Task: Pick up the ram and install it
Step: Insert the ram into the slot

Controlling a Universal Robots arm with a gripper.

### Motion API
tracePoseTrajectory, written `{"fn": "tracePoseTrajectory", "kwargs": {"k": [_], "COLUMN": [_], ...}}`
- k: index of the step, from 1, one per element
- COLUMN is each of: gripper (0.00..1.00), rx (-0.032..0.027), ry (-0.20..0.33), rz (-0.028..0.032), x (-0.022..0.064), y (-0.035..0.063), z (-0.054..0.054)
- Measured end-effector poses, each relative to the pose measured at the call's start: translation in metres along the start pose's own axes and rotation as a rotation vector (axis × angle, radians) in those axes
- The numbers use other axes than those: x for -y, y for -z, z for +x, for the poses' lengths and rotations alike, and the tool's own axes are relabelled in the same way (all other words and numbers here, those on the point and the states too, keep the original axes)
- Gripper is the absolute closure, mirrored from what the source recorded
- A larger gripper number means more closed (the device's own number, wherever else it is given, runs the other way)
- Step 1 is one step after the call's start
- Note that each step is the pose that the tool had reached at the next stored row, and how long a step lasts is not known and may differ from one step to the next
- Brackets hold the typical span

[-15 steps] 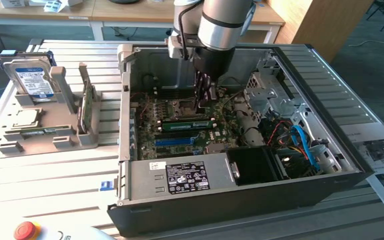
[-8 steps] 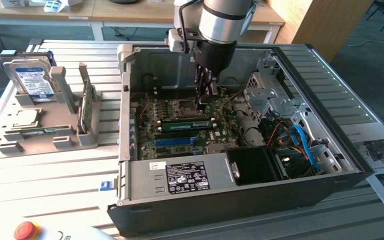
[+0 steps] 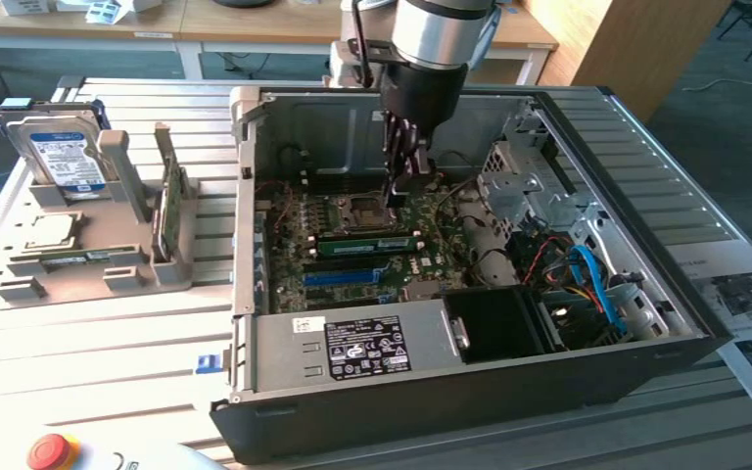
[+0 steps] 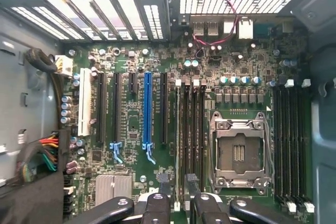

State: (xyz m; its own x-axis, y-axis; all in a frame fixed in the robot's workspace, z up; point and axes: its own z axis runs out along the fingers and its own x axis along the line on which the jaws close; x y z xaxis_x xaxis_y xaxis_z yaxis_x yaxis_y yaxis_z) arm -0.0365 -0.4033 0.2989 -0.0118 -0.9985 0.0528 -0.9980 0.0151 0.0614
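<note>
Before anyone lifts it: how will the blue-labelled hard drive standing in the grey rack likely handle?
The hard drive is a metal-cased slab, so probably stiff and heavy for its size. It stands on edge in the grey rack, so it may tip once lifted clear. Its smooth faces could be slippery.

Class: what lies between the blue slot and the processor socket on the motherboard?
In the wrist view, one black slot and a bank of memory slots.
</note>
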Motion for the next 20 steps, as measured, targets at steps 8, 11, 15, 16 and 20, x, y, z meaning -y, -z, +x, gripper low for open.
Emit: {"fn": "tracePoseTrajectory", "kwargs": {"k": [8,11,15,16,20], "gripper": [0.75,0.75,0.75,0.75,0.75], "rx": [-0.0073,-0.0104,-0.0137,-0.0144,-0.0154], "ry": [0.0,-0.001,-0.001,-0.001,-0.001], "rz": [0.0001,0.0001,0.0002,0.0002,0.0002], "x": [-0.001,-0.0014,-0.0018,-0.0019,-0.002], "y": [0.0161,0.0219,0.0293,0.0308,0.0324], "z": [0.001,0.001,0.001,0.001,0.001]}}
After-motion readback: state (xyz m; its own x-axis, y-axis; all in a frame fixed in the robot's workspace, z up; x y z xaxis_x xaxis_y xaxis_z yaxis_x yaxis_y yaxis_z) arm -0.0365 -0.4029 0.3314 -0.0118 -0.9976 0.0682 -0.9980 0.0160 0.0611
